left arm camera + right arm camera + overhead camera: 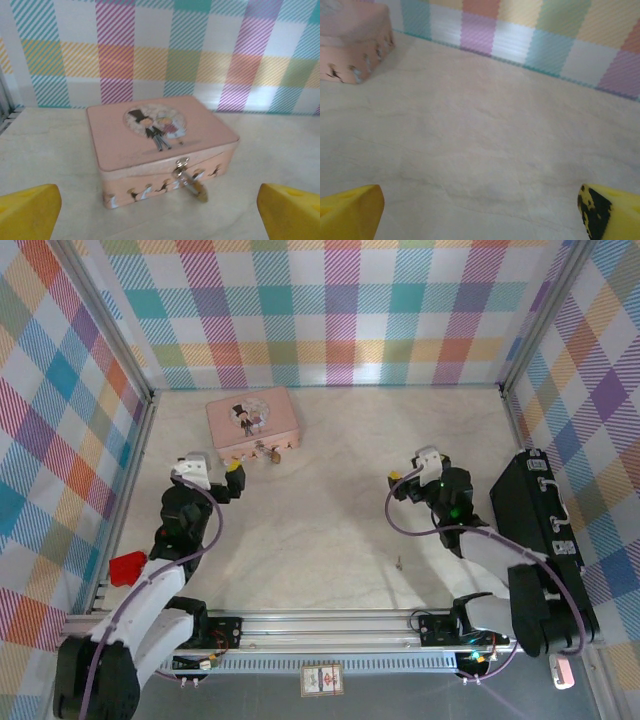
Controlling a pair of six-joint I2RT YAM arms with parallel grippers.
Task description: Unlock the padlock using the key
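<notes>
The left hand [232,480] faces the pink case [252,420] with its fingers spread wide and empty, probably lined up to steady the padlock [198,191]. The padlock hangs tilted from the case's front clasp, straight ahead of that hand. It has a small brass body and a thin silver shackle. The right hand [402,486] is also wide open and holds nothing. The key [399,562], a tiny dark sliver, lies on the worktop [330,440] behind the right hand, towards its base.
</notes>
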